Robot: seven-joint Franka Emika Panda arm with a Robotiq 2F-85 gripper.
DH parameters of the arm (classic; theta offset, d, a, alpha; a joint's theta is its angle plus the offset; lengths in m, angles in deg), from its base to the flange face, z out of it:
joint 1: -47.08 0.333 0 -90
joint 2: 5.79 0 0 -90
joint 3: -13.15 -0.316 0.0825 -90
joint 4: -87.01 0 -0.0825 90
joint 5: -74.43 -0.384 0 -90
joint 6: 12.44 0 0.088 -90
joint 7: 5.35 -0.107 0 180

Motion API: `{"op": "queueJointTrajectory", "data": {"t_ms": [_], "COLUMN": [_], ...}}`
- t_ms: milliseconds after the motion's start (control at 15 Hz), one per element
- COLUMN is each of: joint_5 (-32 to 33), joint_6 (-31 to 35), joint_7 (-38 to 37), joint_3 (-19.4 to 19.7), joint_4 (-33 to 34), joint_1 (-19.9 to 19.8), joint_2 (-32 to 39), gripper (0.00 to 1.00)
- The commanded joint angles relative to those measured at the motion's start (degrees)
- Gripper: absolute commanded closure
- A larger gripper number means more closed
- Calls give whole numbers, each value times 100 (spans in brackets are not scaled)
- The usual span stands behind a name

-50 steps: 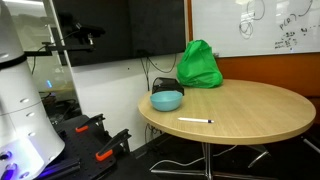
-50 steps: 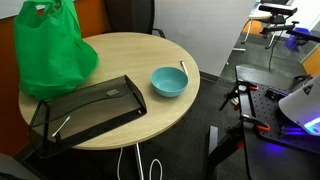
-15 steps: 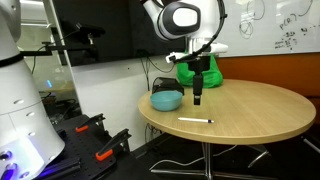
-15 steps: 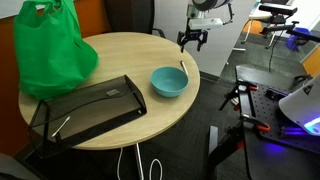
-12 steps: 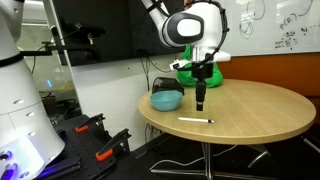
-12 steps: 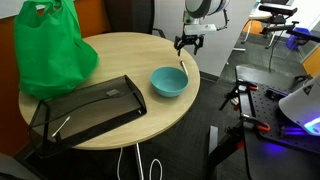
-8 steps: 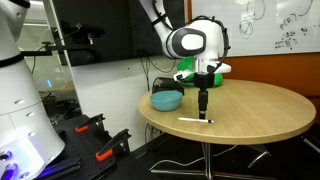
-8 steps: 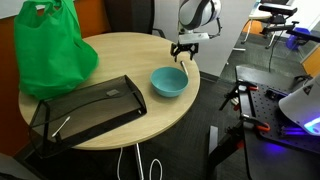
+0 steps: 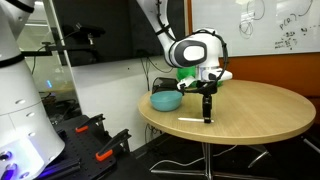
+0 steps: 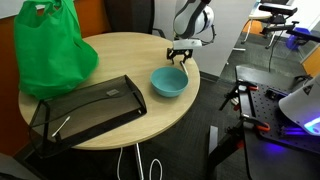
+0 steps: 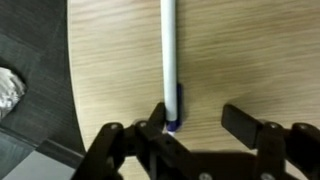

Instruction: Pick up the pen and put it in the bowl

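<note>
The white pen (image 11: 169,55) lies flat on the round wooden table (image 9: 260,110), near its front edge. Its dark blue end (image 11: 172,123) points toward my gripper. My gripper (image 11: 200,125) is open and low over the table. The pen's dark end sits between the fingers, close against one of them. In an exterior view the gripper (image 9: 207,117) hangs over one end of the pen (image 9: 189,121). The light-blue bowl (image 9: 166,100) stands empty just beside it, and it also shows in an exterior view (image 10: 169,82) next to the gripper (image 10: 181,62).
A bright green bag (image 10: 50,50) stands on the far side of the table. A flat black tray-like case (image 10: 88,108) lies by the bowl. The table edge (image 11: 70,90) is close to the pen, with dark floor beyond. A robot base stands on a black table nearby.
The arm came into view over the table and has descended beside the bowl, down to the pen's end. The pen and bowl have not moved.
</note>
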Motion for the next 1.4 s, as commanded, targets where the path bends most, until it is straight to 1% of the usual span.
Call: {"op": "queueJointTrajectory", "data": {"t_ms": [0,67,200,267,333,400,467,533,867,1200,1267,1333], "joint_5": [-5,-1,23,39,28,30,59,72,231,513,531,516], "joint_6": [-85,-57,-122,-76,-107,-106,-101,-80,-189,-346,-411,-389], "joint_7": [-290,-259,-253,-234,-229,-206,-224,-243,-210,-134,-37,-44], "joint_3": [246,240,285,302,305,306,345,381,587,593,506,469], "joint_4": [64,36,37,20,14,4,10,13,171,256,235,203], "joint_1": [259,259,310,339,346,354,393,425,522,548,495,487], "joint_2": [95,76,73,65,36,-15,-42,-82,-352,-585,-628,-632], "gripper": [63,72,85,94,99,100,100,98,98,98,65,64]}}
